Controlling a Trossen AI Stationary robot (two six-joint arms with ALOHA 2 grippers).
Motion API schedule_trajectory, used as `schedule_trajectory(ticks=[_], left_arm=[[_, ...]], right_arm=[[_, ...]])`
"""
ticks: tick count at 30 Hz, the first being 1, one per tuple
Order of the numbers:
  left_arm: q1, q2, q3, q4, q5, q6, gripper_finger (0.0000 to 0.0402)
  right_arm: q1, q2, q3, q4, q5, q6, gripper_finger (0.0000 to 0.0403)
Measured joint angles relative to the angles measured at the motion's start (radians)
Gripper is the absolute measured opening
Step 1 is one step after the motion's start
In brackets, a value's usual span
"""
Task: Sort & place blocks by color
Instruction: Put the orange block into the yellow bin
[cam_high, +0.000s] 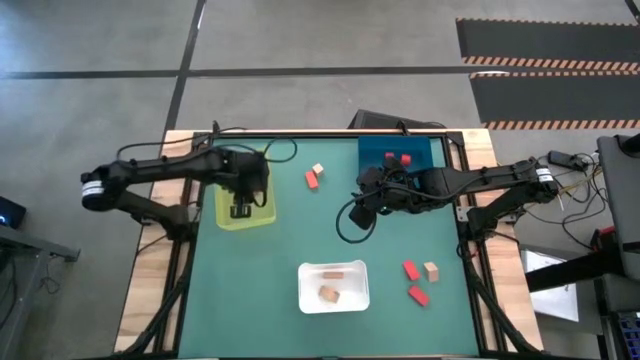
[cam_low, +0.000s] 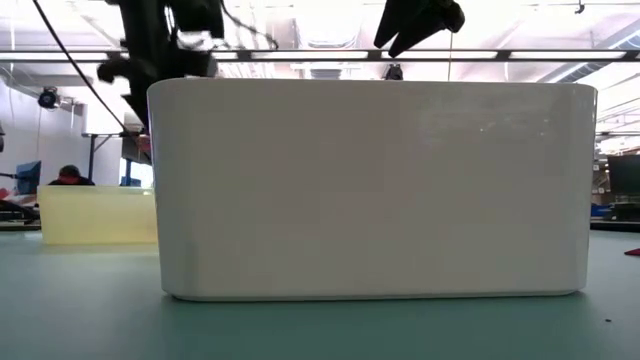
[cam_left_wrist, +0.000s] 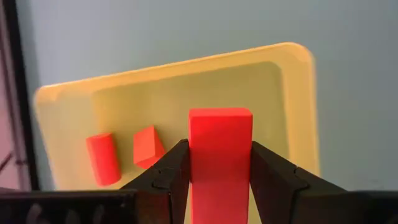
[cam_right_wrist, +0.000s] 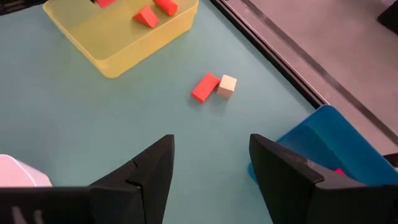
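- The left gripper (cam_left_wrist: 219, 180) is hanging over the translucent yellow-green plastic tray (cam_high: 262, 215), fingers clamped on an orange-red cuboid block (cam_left_wrist: 220, 158); two orange-red pieces (cam_left_wrist: 102, 158) are lying inside already.
- The right gripper (cam_right_wrist: 211, 165) is hovering wide and empty beside the blue tray (cam_high: 425, 152), which is holding deeper red blocks (cam_high: 398, 158).
- The white tray (cam_high: 335, 298) is holding two tan wooden blocks (cam_high: 329, 293).
- Roughly halfway, I reckon: a red-and-tan pair (cam_right_wrist: 213, 86) and three more (cam_high: 420, 281) are waiting on the green tabletop (cam_high: 240, 290).
- Beyond, bright workshop lighting is glaring.
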Motion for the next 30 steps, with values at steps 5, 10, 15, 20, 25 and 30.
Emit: schedule_trajectory(ticks=[5,10,15,20,25,30], left_arm=[[0.08,0.0,-0.123,0.131,0.033,0.05,0.0121],[0.121,0.0,-0.232,0.206,0.034,0.073,0.0121],[0.133,0.002,-0.303,0.297,0.035,0.074,0.0121],[0.133,0.034,-0.362,0.394,0.035,0.08,0.0121],[0.133,0.098,-0.39,0.432,0.035,0.08,0.0121],[0.133,0.154,-0.383,0.437,0.035,0.08,0.0121]], right_arm=[[0.0,0.0,0.0,0.0,0.0,0.004,0.0201],[0.0,0.0,0.0,0.0,0.001,0.02,0.0201],[0.0,0.0,0.0,0.0,0.019,0.047,0.0201],[0.0,0.0,0.0,0.0,0.024,0.078,0.0201],[0.0,0.0,0.0,0.0,0.024,0.095,0.0201],[0.0,0.0,0.0,0.0,0.023,0.131,0.0201]])
